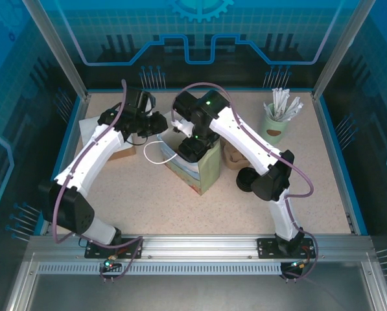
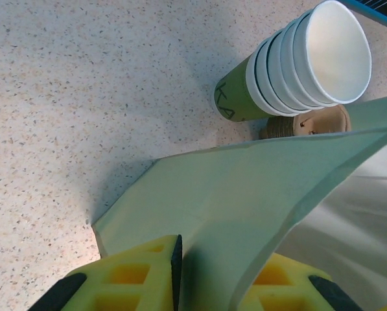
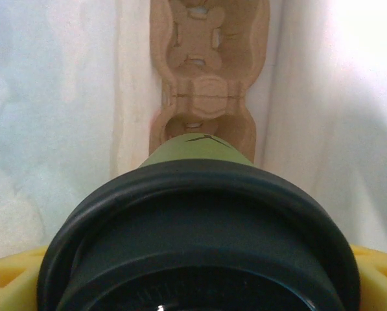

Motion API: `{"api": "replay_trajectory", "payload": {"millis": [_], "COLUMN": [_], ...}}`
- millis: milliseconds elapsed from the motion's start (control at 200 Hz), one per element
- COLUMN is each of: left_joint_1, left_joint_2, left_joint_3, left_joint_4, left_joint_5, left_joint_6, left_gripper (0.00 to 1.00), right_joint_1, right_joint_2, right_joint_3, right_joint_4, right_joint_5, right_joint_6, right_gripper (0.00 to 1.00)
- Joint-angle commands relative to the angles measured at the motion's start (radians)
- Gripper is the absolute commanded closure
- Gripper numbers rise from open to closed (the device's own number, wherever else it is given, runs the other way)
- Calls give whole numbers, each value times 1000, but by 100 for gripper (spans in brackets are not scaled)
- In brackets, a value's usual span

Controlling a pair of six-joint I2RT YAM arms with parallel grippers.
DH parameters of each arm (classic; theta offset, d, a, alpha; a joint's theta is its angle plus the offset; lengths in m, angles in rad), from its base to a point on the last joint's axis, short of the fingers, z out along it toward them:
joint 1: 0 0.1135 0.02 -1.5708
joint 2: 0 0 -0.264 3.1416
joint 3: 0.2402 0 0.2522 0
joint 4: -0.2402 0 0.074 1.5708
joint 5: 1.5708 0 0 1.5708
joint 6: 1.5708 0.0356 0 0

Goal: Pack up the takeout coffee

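Lidded cup clamped in right claw down inside bag, left claw seemingly pinching rim

**Layout at the centre of the surface.** The bag stands upright mid-surface. The carrier tray lies inside it, on its bottom. The lidded cup is inside the bag above the tray's near pocket, between the fingers of the right pincer. The left pincer sits at the bag's left rim, with the wall between its fingers. Beyond that wall, a stack of cups stands upright on the surface. A holder of sticks stands at the rear right.
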Motion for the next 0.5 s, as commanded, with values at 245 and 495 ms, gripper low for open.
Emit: {"api": "replay_trajectory", "payload": {"millis": [245, 495], "left_joint_1": [9, 10], "left_joint_2": [72, 26], "left_joint_3": [120, 128], "left_joint_4": [-43, -73], "left_joint_5": [78, 74], "left_joint_6": [48, 55], "left_gripper": [63, 42], "right_joint_1": [14, 6], "right_joint_2": [-31, -16], "right_joint_3": [-42, -45], "right_joint_4": [-45, -28], "right_joint_5": [57, 60], "right_joint_6": [146, 176], "right_gripper": [12, 12]}}
